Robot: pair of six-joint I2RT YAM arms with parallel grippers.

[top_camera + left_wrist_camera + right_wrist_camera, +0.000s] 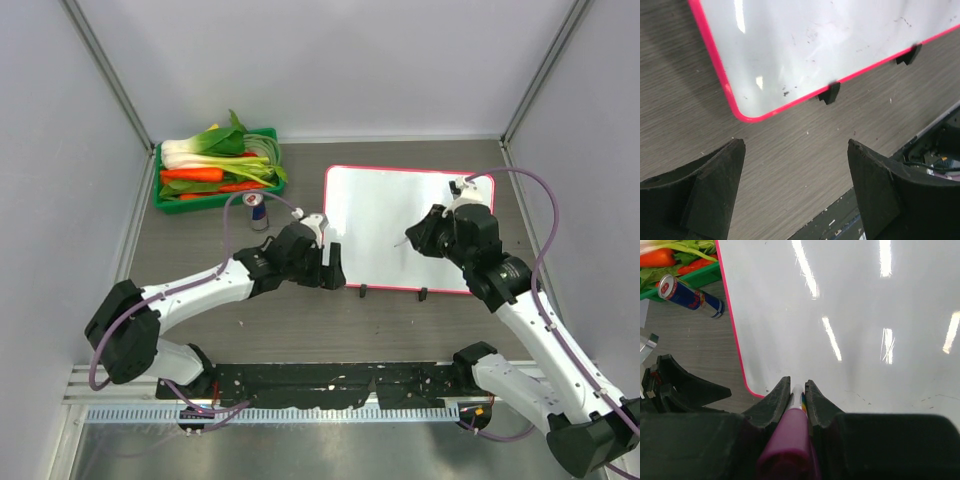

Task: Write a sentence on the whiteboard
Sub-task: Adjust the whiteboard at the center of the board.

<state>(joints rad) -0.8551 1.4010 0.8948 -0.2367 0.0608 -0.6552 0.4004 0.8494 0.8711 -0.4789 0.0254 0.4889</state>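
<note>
1. Top external:
   - Whiteboard (370,220) flat on the grey wood-grain table (180,240), long axis running left to right. Rounded pink-red frame, two small black feet (363,291) jutting from the near edge.
   - No sentence visible anywhere on the white.
   - Right gripper (415,238) over the board's right half, plainly the nearer one for writing. Thin marker tip aimed leftward at bare surface.
   - Left gripper (333,268) just beside the near-left corner, over table rather than board.
   - Well off to the left: a green plastic crate (200,203) of vegetables, with a small can (259,210) near it.

2. Left wrist:
   - Dark, matte fingers (715,185) wide apart, nothing between them.
   - Beyond the gap, the curved frame corner and two feet.
   - Glossy surface with faint specks and smudges, but no pen strokes.

3. Right wrist:
   - Jaws pressed together on a pink-purple marker (790,440), barrel in line with the fingers and pointing at the board ahead.
   - Tip hidden, so impossible to tell whether touching.
   - Shiny white with streaks of reflected light, and unmarked.
   - Writing probably not yet begun. Likely next: bringing the tip down onto the board, then stroking along the long axis.
</note>
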